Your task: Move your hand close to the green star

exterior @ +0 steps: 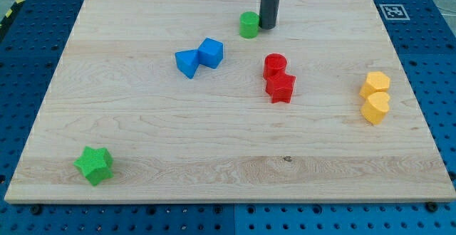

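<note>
My tip (269, 27) rests on the wooden board (142, 149) near the view's top, just right of a green cylinder (249, 25) and almost touching it. I carry no pincer, only a bare dark rod, so nothing is held. The green star (94, 165) lies far off at the view's bottom left corner, well apart from my tip. Between us, toward the view's centre, sit a blue triangular block (187, 63) touching a blue cube (211, 52), and a red cylinder (275, 65) against a red star (281, 87). Two yellow blocks (375, 97), touching one another, stand at the view's right.
</note>
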### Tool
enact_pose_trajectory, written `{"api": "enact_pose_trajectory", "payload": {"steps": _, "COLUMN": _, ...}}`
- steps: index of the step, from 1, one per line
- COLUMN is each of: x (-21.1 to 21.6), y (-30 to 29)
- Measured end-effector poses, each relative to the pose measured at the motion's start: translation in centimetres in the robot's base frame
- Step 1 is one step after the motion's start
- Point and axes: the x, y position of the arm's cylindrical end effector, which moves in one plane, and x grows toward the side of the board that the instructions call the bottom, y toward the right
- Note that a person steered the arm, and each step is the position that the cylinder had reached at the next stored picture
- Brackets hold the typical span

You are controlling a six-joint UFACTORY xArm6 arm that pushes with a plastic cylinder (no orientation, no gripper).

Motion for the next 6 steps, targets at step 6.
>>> {"api": "enact_pose_trajectory", "payload": {"steps": 6, "x": -6.1, "y": -23.8}}
